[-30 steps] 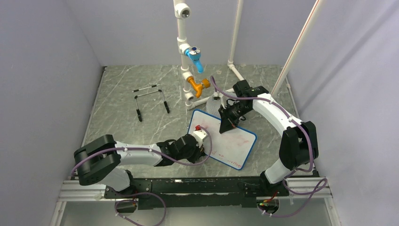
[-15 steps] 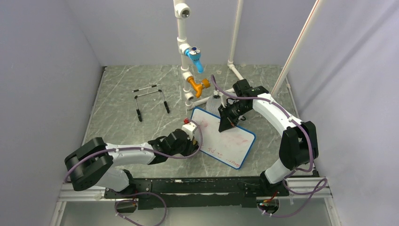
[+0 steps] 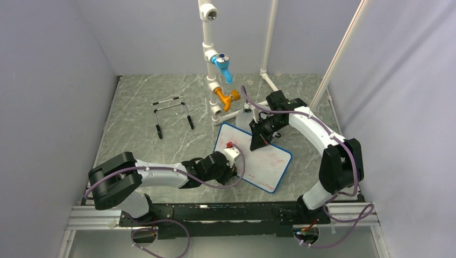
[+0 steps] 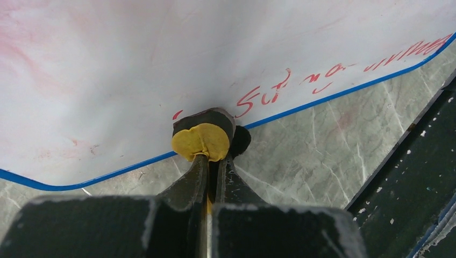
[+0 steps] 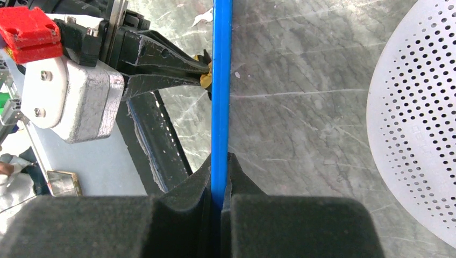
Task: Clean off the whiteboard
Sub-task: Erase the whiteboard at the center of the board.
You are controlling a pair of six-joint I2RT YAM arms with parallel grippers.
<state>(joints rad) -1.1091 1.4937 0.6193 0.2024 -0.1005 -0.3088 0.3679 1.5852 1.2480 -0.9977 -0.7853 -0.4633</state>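
A whiteboard (image 3: 266,164) with a thin blue frame sits on the near right part of a grey marbled bench (image 3: 140,145), turned at an angle. The right pincer (image 5: 219,164) is clamped tight on the blue frame at the board's far edge. The left pincer (image 4: 214,158) is closed on a small yellow and black pad (image 4: 201,141) and presses it against the board just inside the near edge. Red writing (image 4: 269,94) runs along that edge beside the pad, and faint pink smears (image 4: 32,48) cover the rest of the white face. A grey perforated disc (image 5: 419,118) lies on the bench just beyond the board. A wire stand (image 3: 172,115) stands well to the left. White pipes (image 3: 208,43) rise at the back, carrying a blue valve (image 3: 221,64) above an orange valve (image 3: 226,98). Pale lilac walls (image 3: 54,80) enclose the bench on three sides.
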